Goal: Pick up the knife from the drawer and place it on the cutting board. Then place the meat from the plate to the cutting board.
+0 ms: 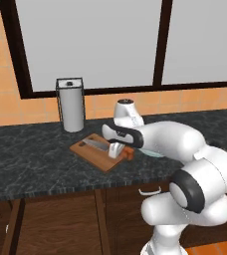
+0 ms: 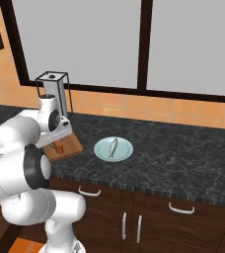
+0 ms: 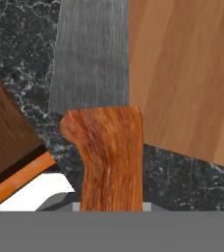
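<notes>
Robot gripper (image 1: 119, 151) clenched on the orange-brown wooden-handled knife (image 3: 104, 123), grey blade pointing along the light-brown rectangular cutting board (image 1: 98, 150), hovering over that board's near edge.

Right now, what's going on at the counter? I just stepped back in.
The arm's tool is shut on the knife by its orange-brown wooden handle and is down at the cutting board on the dark counter. In the left base view the grey blade lies over the board; the hand view shows it partly over the board's edge. The meat is on the pale blue-green plate, to the right of the board, not yet touched. A paper towel holder stands behind the board.
</notes>
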Available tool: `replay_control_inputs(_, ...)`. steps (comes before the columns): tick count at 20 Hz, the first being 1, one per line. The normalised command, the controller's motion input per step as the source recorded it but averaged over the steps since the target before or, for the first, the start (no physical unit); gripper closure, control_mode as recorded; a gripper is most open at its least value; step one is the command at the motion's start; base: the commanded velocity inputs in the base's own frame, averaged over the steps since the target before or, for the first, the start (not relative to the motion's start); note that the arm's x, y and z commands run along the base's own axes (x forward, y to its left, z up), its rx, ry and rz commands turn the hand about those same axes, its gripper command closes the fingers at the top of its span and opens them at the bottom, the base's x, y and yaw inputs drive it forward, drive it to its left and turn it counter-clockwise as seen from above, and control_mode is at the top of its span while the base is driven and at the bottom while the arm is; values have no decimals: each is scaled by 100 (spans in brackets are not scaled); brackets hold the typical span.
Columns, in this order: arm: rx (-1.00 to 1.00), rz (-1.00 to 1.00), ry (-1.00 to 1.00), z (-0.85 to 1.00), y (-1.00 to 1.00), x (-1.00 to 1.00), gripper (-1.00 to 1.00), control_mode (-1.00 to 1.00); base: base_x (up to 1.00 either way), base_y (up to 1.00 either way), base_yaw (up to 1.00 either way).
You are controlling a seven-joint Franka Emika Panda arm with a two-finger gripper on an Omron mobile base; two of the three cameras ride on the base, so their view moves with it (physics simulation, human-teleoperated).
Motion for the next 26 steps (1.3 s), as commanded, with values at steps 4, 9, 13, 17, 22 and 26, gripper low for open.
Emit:
replay_control_inputs(4, 0, 6, 0, -28, 7, 13, 100, -100, 0, 0, 0)
replay_control_inputs(9, 0, 6, -1, -22, 6, 18, 100, -100, 0, 0, 0)
replay_control_inputs(13, 0, 6, -3, -7, 9, 33, 100, -100, 0, 0, 0)
replay_control_inputs(17, 0, 3, -4, -11, 8, 37, 100, -100, 0, 0, 0)
replay_control_inputs(22, 0, 0, 0, -19, 15, 23, 100, -100, 0, 0, 0)
replay_control_inputs(26, 0, 0, 0, -32, 10, 17, 100, -100, 0, 0, 0)
